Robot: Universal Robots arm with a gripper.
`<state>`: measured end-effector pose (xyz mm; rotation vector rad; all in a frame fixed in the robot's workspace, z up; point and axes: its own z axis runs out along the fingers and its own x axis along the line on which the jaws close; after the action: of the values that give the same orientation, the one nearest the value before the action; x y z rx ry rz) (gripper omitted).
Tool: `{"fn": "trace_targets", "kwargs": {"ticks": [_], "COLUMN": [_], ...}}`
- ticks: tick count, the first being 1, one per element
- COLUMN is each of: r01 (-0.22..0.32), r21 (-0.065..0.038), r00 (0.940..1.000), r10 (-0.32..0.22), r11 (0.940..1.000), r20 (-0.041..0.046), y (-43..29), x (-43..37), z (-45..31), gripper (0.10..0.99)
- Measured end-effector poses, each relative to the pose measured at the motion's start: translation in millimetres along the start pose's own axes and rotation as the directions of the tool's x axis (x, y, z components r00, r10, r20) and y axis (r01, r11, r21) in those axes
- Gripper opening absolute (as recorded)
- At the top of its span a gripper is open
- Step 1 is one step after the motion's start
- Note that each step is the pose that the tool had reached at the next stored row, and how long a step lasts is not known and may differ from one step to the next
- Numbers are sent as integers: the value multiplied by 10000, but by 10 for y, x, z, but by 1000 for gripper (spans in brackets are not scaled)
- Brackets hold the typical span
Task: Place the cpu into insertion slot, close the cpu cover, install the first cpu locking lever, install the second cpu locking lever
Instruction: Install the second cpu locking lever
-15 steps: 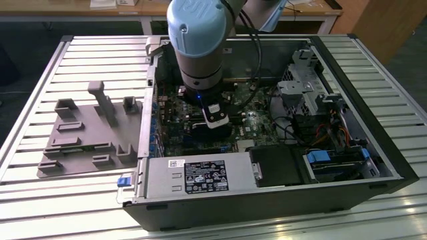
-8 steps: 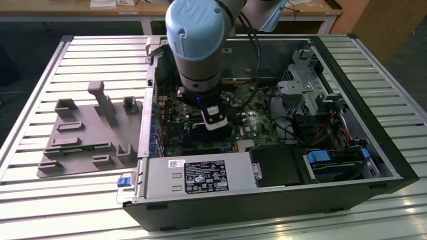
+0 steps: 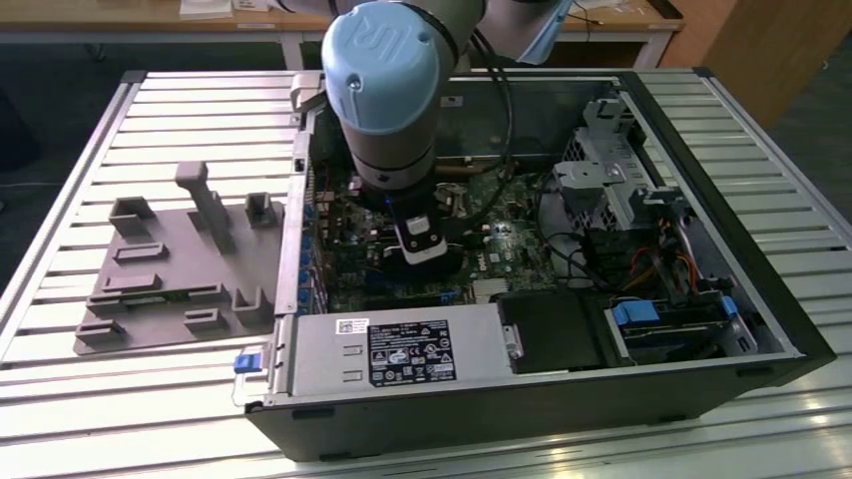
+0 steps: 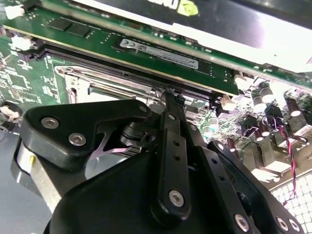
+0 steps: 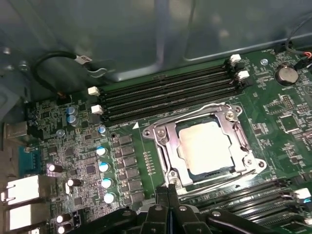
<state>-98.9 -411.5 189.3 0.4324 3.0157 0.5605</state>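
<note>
Black linkage of the tool (image 5: 168, 195) fills the near edge of the first wrist view, its fingers pressed together into one narrow tip and pinching nothing. Just beyond that tip lies the cpu (image 5: 204, 145), pale top up, seated flat in the insertion slot (image 5: 171, 155). The cpu cover (image 5: 207, 113) appears folded down around it as a silvery frame, and thin wire levers run along two sides of the frame; whether they are latched I cannot tell. So the tool's tip stands at the socket's near edge, close to the corner where a lever bends. Outward, rows of memory slots (image 5: 165, 92) flank the socket on the motherboard (image 5: 83, 161). In the exterior view the arm (image 3: 386, 90) reaches down into the open computer case (image 3: 692, 130), which rests on a slatted surface (image 3: 107, 399).
</note>
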Motion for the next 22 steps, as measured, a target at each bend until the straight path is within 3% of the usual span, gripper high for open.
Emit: {"fn": "trace_targets", "kwargs": {"ticks": [17, 22], "r01": [4, 4], "r21": [31, 26], "r00": [10000, 10000], "r10": [-4, -4], "r11": [10000, 10000], "r20": [8, 9], "y": [19, 41], "x": [26, 26], "z": [50, -6], "gripper": [102, 102]}}
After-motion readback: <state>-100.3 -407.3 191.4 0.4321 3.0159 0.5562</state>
